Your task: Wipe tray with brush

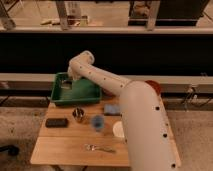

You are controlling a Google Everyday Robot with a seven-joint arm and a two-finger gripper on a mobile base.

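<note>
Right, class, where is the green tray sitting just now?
In the camera view the green tray sits at the back left of the table, behind the metal cup, with the end effector over its left part.

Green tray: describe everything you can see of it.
The green tray is a shallow rectangle with raised walls, plastic by its look, lying flat on the far left corner of the wooden table. The gripper is low over its far left part, and the white arm crosses over its right rim. A small pale patch by the gripper cannot be identified.
</note>
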